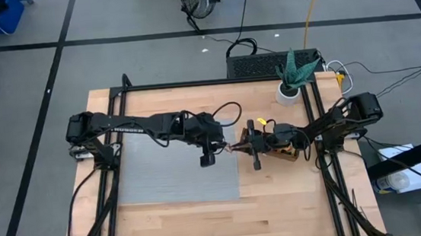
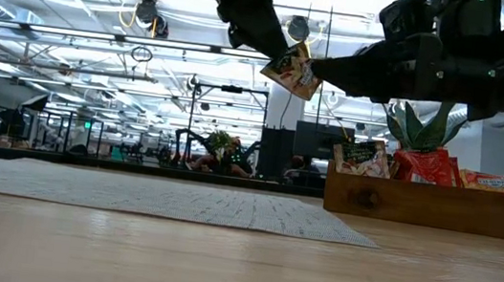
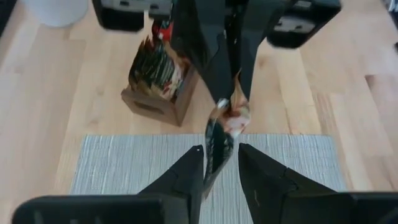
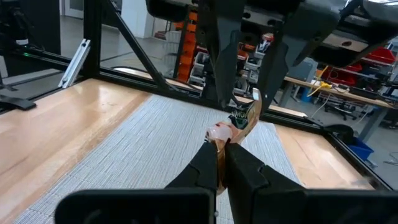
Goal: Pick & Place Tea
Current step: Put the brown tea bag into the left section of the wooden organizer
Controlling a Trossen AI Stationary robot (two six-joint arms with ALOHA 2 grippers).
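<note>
One small flat tea sachet, printed red, white and green, hangs in the air above the right edge of the ribbed grey woven mat, high over the pale wooden bench. The right gripper is pinched closed on one side of the sachet. The left gripper meets it from the opposite side, its dark tapered fingers parted a little either side of the sachet's upper edge. Just beside them stands the brown wooden tray, packed with upright sachets; their print cannot be read. The mat lies bare below.
</note>
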